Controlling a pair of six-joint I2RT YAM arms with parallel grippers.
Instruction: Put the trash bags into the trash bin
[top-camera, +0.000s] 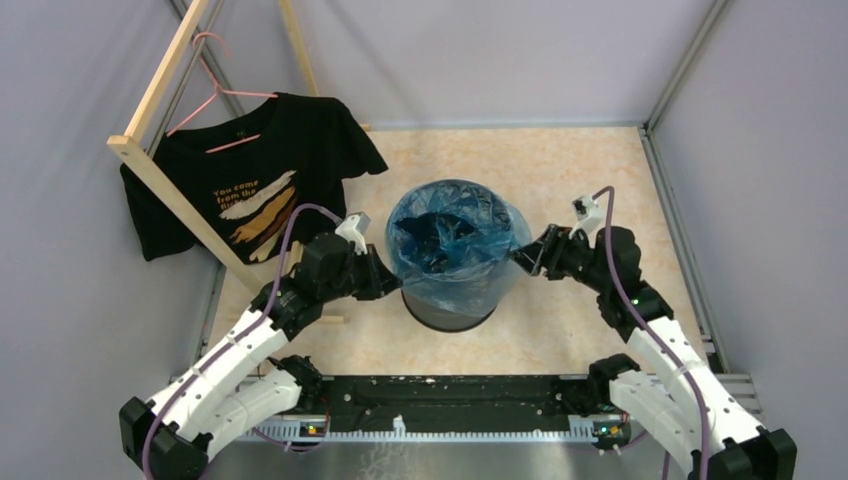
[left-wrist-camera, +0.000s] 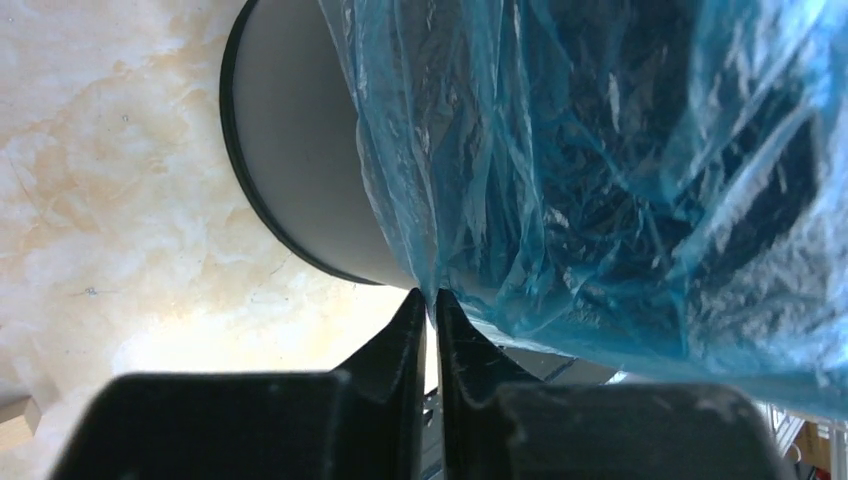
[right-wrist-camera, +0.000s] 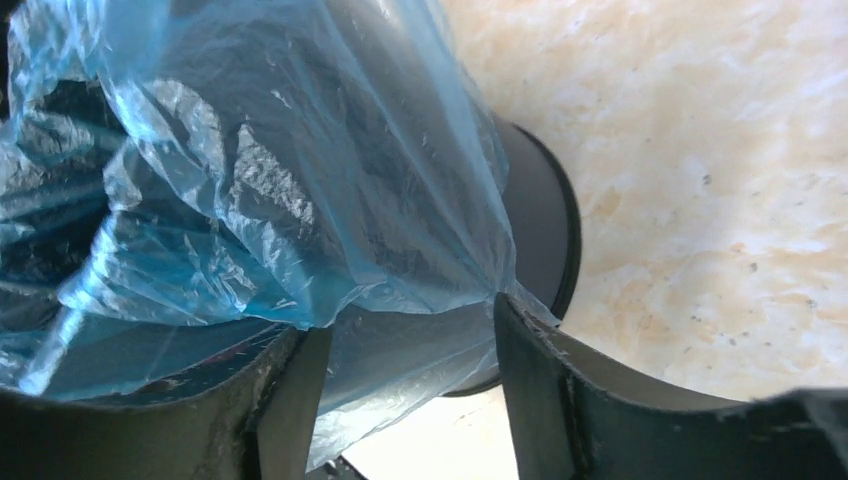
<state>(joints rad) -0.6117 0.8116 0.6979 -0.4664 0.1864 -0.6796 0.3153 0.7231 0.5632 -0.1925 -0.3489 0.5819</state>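
Blue-tinted, crinkled and see-through all around the top of the trash bin (top-camera: 447, 312): lined with the trash bag (top-camera: 455, 235), tucked down inside and folded out over the rim, so most of the way to done. On the left, pressed almost together on a thin fold of that film, right at the tips of the left jaws, just beside the grey wall; seemingly to drag the hem lower down the outside. On the right, spread wide, with loose film hanging between the right jaws and brushing the inner face of one finger (right-wrist-camera: 560, 380); nothing clamped there, probably poised to bite. Facing each other across the bin, likely to keep the pull even and avoid tipping it on the counter (top-camera: 560, 180). Beyond the left jaws, well apart, a black T-shirt (top-camera: 260, 170) on a pink hanger (top-camera: 218, 92), no part of this job.
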